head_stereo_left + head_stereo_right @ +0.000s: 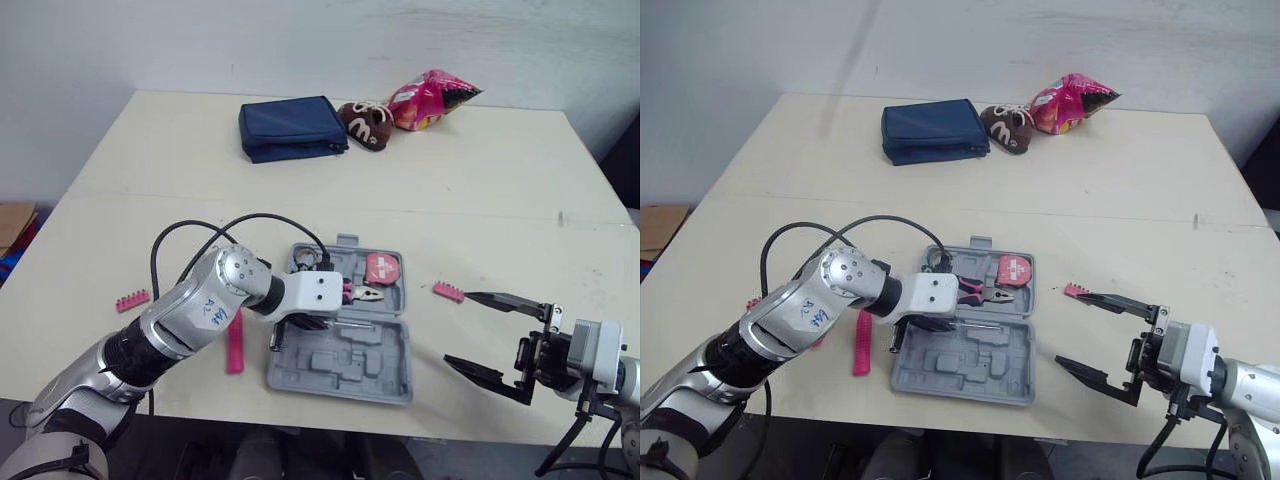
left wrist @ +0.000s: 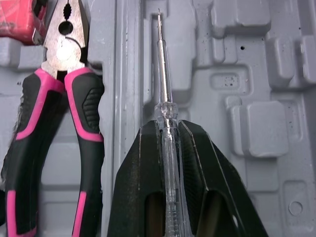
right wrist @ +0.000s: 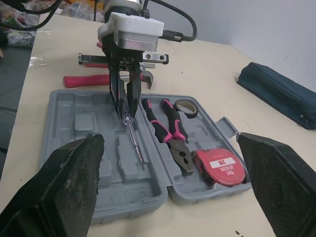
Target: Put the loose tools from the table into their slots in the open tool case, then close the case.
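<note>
Open tool case (image 1: 340,375) holds pliers (image 3: 170,131), tape measure (image 1: 382,268); left gripper (image 2: 167,133) clamps screwdriver (image 2: 163,74) above it; right gripper (image 1: 458,327) spread wide.

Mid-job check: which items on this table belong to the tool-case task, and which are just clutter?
Job:
tool case
screwdriver, held in left hand
pliers
tape measure
pink-handled hammer
left bit strip
right bit strip

Lying about:
blue pouch
brown plush item
pink snack bag

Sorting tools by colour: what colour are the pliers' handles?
Pliers handles: black with pink; best in the left wrist view.
</note>
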Available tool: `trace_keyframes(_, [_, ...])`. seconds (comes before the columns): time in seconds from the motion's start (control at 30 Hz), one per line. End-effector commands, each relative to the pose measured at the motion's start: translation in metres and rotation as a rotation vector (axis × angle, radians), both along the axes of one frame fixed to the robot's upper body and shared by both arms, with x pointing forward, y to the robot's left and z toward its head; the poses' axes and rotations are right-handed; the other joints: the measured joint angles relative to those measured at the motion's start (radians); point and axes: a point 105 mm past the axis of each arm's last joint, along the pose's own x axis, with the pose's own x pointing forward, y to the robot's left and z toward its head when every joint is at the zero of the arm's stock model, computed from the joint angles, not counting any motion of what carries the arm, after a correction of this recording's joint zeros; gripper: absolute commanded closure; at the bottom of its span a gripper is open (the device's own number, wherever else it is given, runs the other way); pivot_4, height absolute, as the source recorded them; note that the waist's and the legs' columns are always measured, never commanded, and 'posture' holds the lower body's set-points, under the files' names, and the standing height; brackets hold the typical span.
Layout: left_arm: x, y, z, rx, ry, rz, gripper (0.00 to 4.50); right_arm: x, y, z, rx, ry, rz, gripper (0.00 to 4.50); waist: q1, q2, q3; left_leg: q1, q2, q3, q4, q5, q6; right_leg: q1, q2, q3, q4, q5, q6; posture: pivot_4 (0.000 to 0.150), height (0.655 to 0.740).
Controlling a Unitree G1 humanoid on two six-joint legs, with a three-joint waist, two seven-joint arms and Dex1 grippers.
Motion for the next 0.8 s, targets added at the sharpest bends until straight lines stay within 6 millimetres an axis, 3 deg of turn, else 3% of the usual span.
trace_keyframes(0.03, [0.004,-0.001,0.002,0.017,-0.026,0.008,4.45,-0.004,0.0,0.008,0.001,-0.051,0.002,0.0,0.0,0.0,0.0,0.0,0.0,0.0,0.0,0.0,0.0,0.0,0.0,0.0,0.0,0.0,0.0,0.15,0.74])
trace_keyframes(0.43, [0.008,-0.002,0.0,0.043,-0.068,-0.017,4.45,-0.006,0.002,0.006,0.007,-0.049,0.001,0.0,0.002,0.0,0.0,0.0,0.0,0.0,0.001,0.0,0.0,0.0,0.0,0.0,0.0,0.0,0.0,0.15,0.74])
trace_keyframes(0.63, [-0.001,-0.007,0.015,-0.048,-0.076,-0.071,1.76,-0.008,0.005,0.007,0.008,-0.049,0.006,0.0,0.002,0.0,0.0,0.0,0.0,0.0,0.001,0.0,0.0,0.0,0.0,0.0,0.001,0.0,0.0,0.15,0.74])
trace_keyframes(0.8, [-0.005,0.001,0.035,-0.156,-0.102,-0.116,1.76,-0.009,0.008,0.011,0.007,-0.045,0.016,0.0,-0.002,0.0,0.0,0.0,0.0,0.0,0.0,0.0,0.0,0.0,0.0,0.0,0.001,0.0,0.0,0.15,0.74])
